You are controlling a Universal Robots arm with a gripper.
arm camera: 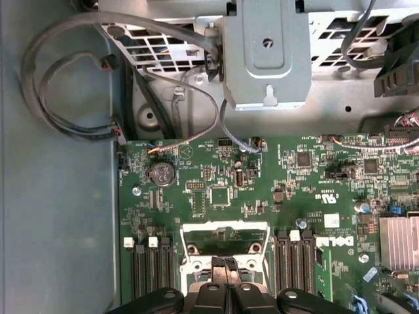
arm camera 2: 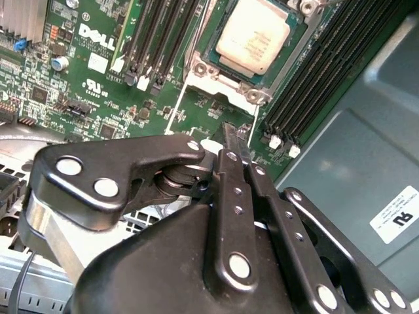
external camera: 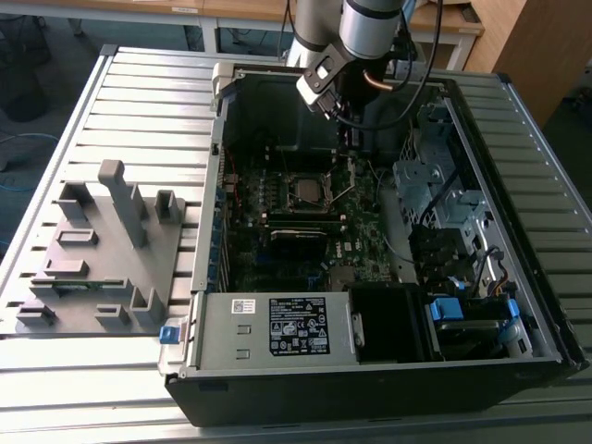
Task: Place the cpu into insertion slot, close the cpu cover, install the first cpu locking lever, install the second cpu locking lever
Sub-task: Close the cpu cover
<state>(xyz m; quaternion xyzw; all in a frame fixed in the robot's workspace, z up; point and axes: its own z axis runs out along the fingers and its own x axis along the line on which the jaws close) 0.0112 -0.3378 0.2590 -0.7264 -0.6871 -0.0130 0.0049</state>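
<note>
One cpu (arm camera 2: 252,36), one end effector (arm camera 2: 234,140)

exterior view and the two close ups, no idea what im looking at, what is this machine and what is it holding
The exterior view is taken from a camera off the arm and looks at a slatted metal table. On it lies an open computer case, and on the exterior view's left a grey holder block. The grey tube reaching into the case is a robot arm.

Both wrist views come from cameras riding on that arm. They look past its gripper, a black two-fingered claw, at the green motherboard.

The cpu, the pale metal square, sits in the insertion slot. The gripper's fingers are pressed together with nothing seen between them. They are close to the silvery cpu cover, which looks swung open.
</note>
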